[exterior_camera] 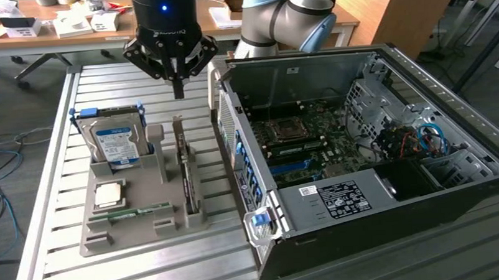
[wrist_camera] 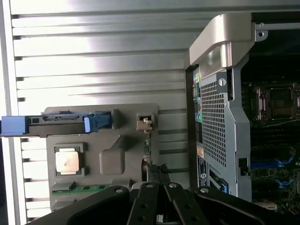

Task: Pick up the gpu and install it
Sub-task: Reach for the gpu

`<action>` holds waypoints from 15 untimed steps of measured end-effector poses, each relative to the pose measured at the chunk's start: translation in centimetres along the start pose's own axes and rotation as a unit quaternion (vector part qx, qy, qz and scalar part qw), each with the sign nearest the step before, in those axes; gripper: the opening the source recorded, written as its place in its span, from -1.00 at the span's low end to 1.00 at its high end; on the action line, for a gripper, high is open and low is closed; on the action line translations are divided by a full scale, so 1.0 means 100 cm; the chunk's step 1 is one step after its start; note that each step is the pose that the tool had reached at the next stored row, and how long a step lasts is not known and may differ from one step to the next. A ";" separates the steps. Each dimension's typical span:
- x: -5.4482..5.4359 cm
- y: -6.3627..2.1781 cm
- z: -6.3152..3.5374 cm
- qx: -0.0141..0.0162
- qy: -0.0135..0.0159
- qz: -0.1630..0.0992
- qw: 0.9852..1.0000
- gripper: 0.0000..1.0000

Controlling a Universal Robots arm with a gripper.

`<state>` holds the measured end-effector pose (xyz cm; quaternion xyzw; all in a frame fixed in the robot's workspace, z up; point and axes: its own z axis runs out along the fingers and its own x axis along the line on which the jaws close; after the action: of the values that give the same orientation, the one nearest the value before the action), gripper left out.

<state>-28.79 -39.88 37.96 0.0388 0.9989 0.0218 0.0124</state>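
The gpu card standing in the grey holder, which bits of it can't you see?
- Exterior view: the gpu stands on edge, so its flat faces cannot be made out.
- Exterior view: its bottom edge is sunk in the grey holder.
- Wrist view: the shut hand covers one end of the card.
- Exterior view: the slots on the motherboard are too small to tell which one fits it.
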 end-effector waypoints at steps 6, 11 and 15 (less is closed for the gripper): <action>0.000 -0.0005 -0.0001 0.000 0.000 0.000 1.000 -0.79; -0.001 -0.0108 -0.0005 0.000 0.000 0.000 1.000 -0.79; -0.002 -0.0210 -0.0009 0.000 0.000 0.000 1.000 -0.79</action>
<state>-28.79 -41.99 37.96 0.0388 0.9989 0.0218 0.0124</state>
